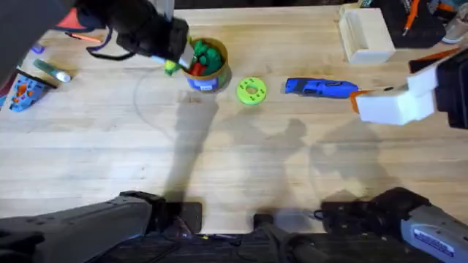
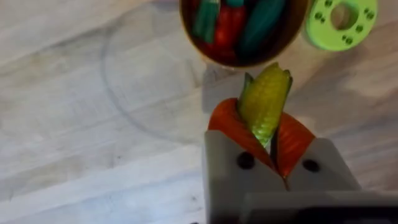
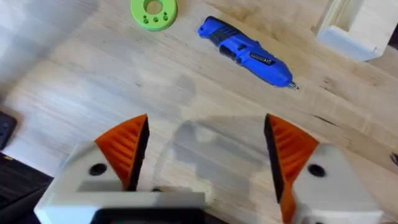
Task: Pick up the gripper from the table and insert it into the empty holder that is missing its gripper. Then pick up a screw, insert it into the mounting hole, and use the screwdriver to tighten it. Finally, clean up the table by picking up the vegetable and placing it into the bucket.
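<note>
My left gripper (image 2: 264, 134) is pinching the vegetable (image 2: 265, 102) between its orange pads, the yellow body sticking out past the fingertips. From overhead I see it held just beside the bucket's (image 1: 205, 73) near-left rim, above the table (image 1: 234, 161), not over the opening. The bucket already holds green and red toy vegetables (image 1: 205, 56). Just right of the bucket lies the green ring disc (image 1: 251, 90), apart from it, and further right the screwdriver (image 1: 320, 88) lies flat, its tip toward my right gripper (image 3: 205, 155). That gripper hangs with its fingers spread wide over bare wood near the right edge, holding nothing. A pale wooden box (image 1: 365, 33) sits at the far right corner, and small clutter (image 1: 33, 80) lies by the left edge. The whole middle and near side of the table gives me free room.
</note>
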You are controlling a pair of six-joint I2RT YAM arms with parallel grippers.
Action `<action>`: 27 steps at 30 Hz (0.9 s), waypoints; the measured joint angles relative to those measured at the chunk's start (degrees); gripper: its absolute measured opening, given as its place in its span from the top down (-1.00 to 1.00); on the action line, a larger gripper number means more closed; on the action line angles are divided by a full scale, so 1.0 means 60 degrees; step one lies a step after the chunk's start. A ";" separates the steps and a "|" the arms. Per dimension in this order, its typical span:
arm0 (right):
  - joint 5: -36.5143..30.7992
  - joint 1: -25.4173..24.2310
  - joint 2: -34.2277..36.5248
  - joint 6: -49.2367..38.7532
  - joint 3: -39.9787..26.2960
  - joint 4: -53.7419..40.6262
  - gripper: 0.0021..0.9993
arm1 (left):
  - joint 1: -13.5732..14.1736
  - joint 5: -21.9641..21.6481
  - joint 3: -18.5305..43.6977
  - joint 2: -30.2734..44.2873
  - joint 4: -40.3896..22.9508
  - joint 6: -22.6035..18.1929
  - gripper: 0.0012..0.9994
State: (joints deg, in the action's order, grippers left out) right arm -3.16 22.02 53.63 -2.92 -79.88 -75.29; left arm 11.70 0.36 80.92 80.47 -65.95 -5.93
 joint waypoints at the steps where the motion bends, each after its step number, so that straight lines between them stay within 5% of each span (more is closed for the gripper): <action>1: 0.0004 0.0000 0.0000 0.0000 0.0000 -0.0002 -0.99 | 0.0000 0.0004 0.0058 0.0000 0.0162 0.0018 0.93; 14: 0.0004 0.0000 0.0000 0.0000 0.0000 0.0000 -0.99 | 0.0000 0.0040 0.0081 0.1762 0.2953 0.0101 0.93; 23: 0.0003 0.0000 0.0000 0.0000 0.0000 0.0000 -0.99 | 0.0000 0.0044 0.0077 0.3016 0.3240 0.0105 0.93; 24: 0.0004 0.0000 -0.0003 0.0000 0.0000 0.0000 -0.99 | 0.0000 0.0044 0.0077 0.2978 0.3365 0.0101 0.36; 27: 0.0004 0.0000 0.0000 0.0000 0.0000 0.0000 -0.99 | 0.0000 0.0044 0.0080 0.2944 0.3332 0.0105 -0.57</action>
State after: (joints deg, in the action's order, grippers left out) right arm -3.14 22.02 53.63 -2.92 -79.88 -75.29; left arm 11.70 0.62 81.40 98.13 -45.95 -5.30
